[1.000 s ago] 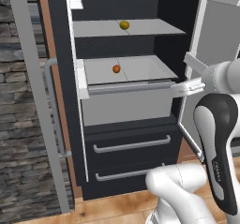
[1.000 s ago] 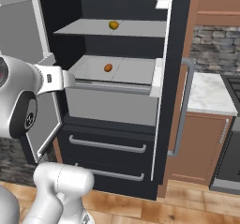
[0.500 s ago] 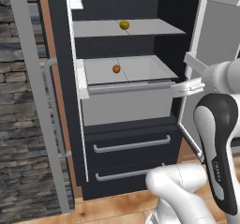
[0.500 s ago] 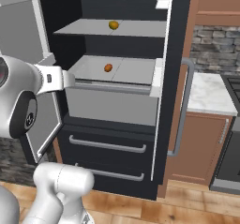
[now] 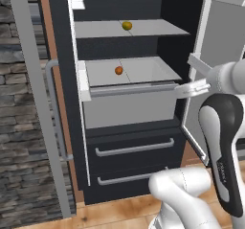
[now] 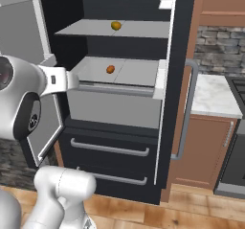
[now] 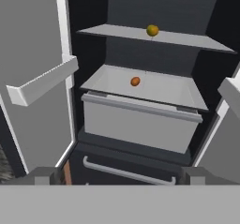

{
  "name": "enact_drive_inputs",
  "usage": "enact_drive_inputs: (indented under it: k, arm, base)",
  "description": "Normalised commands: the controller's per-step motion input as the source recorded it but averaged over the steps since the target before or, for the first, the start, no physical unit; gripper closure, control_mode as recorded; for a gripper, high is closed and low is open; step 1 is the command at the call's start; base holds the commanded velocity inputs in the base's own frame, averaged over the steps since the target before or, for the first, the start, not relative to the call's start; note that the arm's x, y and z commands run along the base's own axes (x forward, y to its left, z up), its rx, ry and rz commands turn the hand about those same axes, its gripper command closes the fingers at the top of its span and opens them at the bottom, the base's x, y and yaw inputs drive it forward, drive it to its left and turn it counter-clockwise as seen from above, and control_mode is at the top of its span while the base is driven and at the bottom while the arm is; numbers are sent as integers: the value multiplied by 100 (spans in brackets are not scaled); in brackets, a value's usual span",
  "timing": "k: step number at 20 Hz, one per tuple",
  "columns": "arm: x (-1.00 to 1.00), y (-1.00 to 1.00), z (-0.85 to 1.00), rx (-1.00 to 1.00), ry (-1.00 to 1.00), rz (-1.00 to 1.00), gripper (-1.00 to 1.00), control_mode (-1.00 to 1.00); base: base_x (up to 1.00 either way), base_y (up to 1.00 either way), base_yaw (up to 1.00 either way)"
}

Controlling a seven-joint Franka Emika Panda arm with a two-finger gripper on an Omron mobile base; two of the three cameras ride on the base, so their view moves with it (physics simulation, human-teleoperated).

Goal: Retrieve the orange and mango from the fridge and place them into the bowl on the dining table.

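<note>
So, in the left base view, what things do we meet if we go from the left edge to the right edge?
Stone wall → long grey bar handle → open left fridge door → orange → mango → hand → open right fridge door.

No legible text or labels anywhere
</note>
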Motion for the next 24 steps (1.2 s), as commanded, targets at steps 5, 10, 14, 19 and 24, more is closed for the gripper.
enact_drive_inputs:
  k: [5,10,14,19,24]
  arm:
    - [41,0,0,0,4,0,-100,-100]
    - [37,0,0,0,4,0,-100,-100]
    - [0,0,0,0,0,0,-100,-100]
    - [0,-2,0,0,0,0,-100,-100]
    - [-1,-6,0,0,0,0,-100,-100]
  base:
    - [0,0,0]
    - [0,0,0]
    - [0,0,0]
    - [0,0,0]
    - [0,0,0]
